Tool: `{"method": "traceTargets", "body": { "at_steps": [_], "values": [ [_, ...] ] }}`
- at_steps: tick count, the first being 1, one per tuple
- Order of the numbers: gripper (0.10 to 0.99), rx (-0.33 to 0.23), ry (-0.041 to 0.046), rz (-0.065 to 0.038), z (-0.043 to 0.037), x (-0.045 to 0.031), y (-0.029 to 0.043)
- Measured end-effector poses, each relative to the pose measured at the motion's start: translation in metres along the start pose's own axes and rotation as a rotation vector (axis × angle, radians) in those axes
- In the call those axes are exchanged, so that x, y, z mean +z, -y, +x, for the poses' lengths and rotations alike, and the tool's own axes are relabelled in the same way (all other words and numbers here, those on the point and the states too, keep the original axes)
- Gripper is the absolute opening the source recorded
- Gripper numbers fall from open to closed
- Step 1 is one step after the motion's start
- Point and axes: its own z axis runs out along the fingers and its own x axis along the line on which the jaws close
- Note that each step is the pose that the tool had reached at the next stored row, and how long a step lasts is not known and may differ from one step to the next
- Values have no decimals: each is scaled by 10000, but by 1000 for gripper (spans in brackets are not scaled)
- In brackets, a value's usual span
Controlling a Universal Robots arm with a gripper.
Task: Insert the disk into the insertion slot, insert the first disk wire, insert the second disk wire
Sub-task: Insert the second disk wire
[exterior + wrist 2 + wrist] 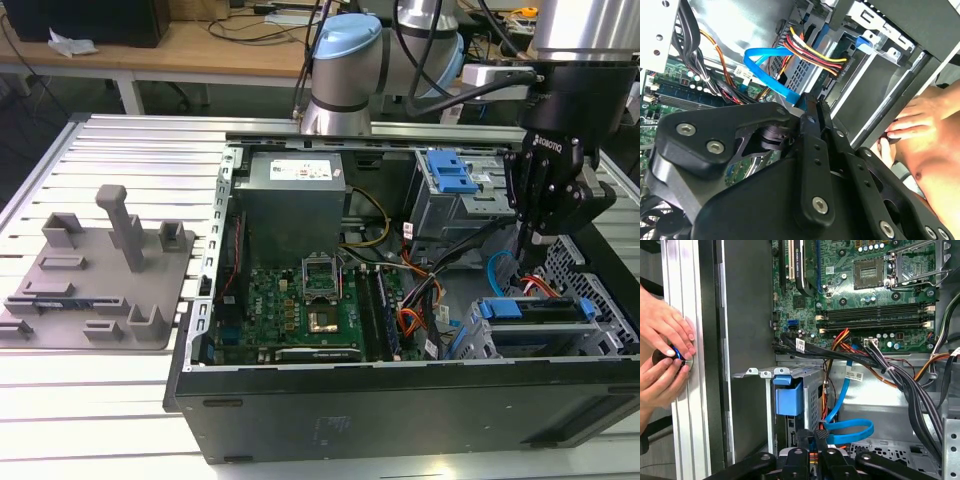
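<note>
In the exterior view the gripper hangs over the open computer case, toward the exterior view's right, above the low grey insertion slot with its round-holed sides. The disk, framed in blue, already sits in that cage; it lies flat, its long axis running across the exterior view from left to right. A red and orange wire bundle and a blue flat cable lie just beside it, under the fingers. The fingers look drawn close together, but whether they pinch anything I cannot tell. The taller grey bay with a blue latch stands behind, and a grey fixture tray rests on the table, well apart on the exterior view's left.

In the second wrist view the black gripper points at the blue flat cable and the coloured wire bundle plugged at the cage. A person's hand rests at the case edge.

In the first wrist view the motherboard lies beyond the cage, the blue cable loops near the fingertips, and two hands hold a small round object at the table rail
</note>
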Motion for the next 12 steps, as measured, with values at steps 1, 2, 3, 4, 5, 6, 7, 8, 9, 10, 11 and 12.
{"method": "traceTargets", "body": {
  "at_steps": [1,2,3,4,5,6,7,8,9,10,11,12],
  "values": [
    [161,-1,0,-7,0,0,1],
    [161,-9,1,-31,-1,1,6],
    [161,-31,0,-87,-1,2,28],
    [161,-50,-2,-137,-2,2,52],
    [161,-105,-3,-273,-4,6,128],
    [161,-151,-4,-351,-5,7,175],
    [161,-164,1,-360,-4,9,184],
    [161,-154,50,-336,9,14,183],
    [161,-139,108,-292,25,20,184],
    [161,-115,159,-228,38,25,184],
    [161,-88,214,-160,50,30,183],
    [161,-66,271,-106,61,34,183]
  ]
}}
